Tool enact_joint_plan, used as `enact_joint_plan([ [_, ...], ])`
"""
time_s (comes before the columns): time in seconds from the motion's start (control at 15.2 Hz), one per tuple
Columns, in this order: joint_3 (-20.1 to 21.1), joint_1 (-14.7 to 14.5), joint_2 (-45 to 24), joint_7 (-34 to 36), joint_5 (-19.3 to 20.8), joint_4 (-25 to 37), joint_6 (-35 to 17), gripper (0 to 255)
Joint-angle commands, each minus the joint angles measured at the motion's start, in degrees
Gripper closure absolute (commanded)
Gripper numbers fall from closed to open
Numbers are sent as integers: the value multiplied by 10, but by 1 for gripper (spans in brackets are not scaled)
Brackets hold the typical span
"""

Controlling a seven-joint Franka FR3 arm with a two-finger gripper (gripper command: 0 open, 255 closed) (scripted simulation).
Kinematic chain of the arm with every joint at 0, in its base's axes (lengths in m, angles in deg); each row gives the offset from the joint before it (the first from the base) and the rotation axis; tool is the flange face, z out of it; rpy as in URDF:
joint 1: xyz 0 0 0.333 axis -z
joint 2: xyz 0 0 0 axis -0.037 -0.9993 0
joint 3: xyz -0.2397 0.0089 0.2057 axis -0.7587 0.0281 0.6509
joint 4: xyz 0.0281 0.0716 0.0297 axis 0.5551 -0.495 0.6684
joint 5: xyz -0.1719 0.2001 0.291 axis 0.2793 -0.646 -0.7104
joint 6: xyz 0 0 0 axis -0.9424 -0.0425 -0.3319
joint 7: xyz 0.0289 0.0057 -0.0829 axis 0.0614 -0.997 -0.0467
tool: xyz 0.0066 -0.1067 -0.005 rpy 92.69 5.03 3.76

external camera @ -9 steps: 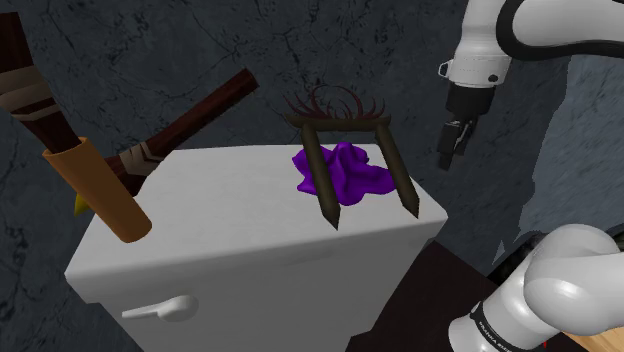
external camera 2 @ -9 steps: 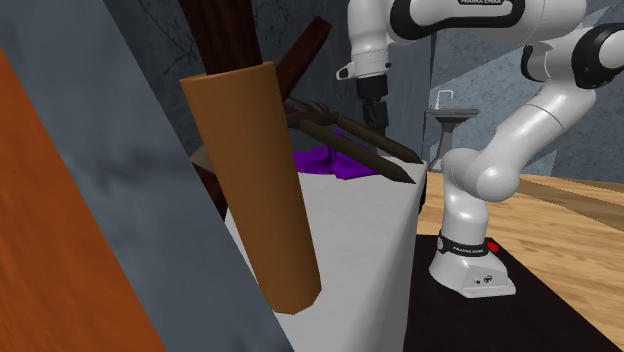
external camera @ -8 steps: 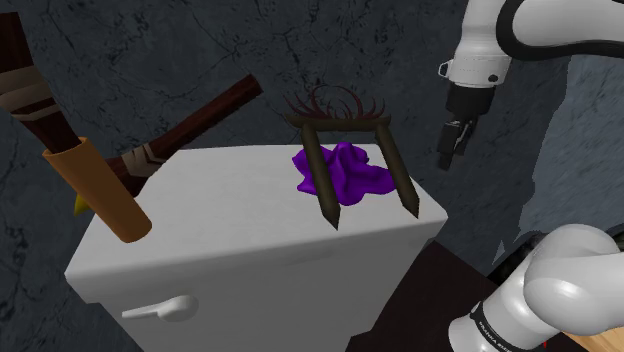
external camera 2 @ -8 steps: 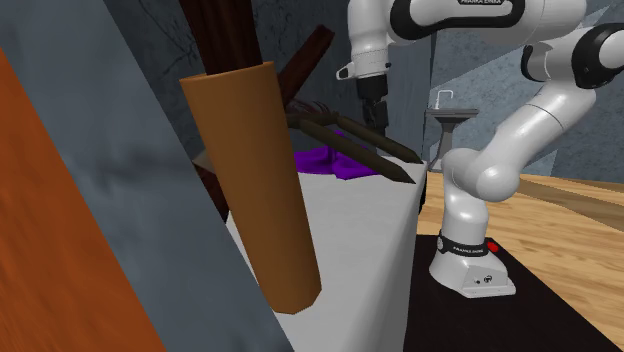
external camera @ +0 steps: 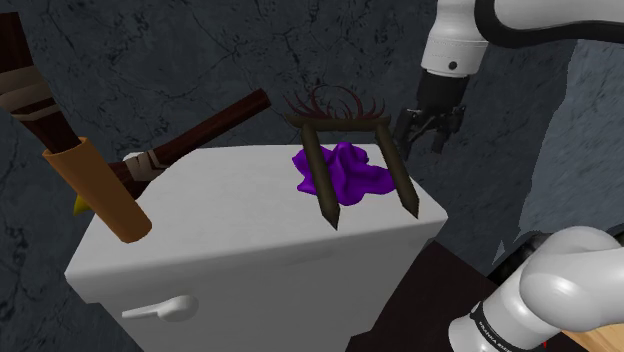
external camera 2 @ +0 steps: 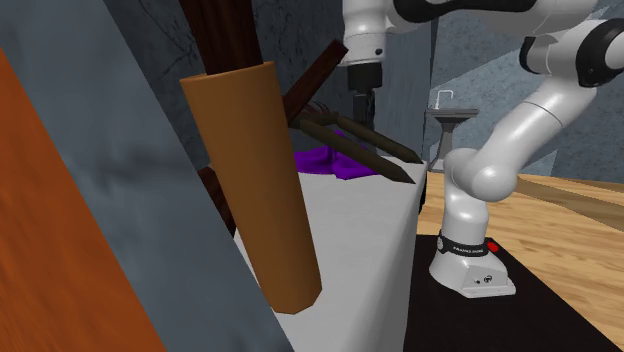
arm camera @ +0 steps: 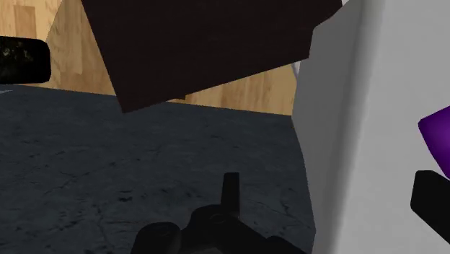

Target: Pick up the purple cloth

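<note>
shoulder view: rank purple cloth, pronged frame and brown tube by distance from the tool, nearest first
1. pronged frame, one leg right beside the tool
2. purple cloth, between the frame's legs
3. brown tube, at the view's far left

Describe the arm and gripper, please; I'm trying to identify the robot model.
The arm is glossy white, built of rounded tubular links with dark joints. A black band with small white lettering rings its lowest link, above a white foot with a red spot. The gripper is all black, with two slim jaws. No loose cables show.
</note>
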Motion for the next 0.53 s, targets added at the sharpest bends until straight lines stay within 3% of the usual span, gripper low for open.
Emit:
enact_joint_plan([
  [0.0,37,16,-18,85,-18,17,-20,0],
  [0.46,160,97,-118,353,-22,132,-65,0],
])
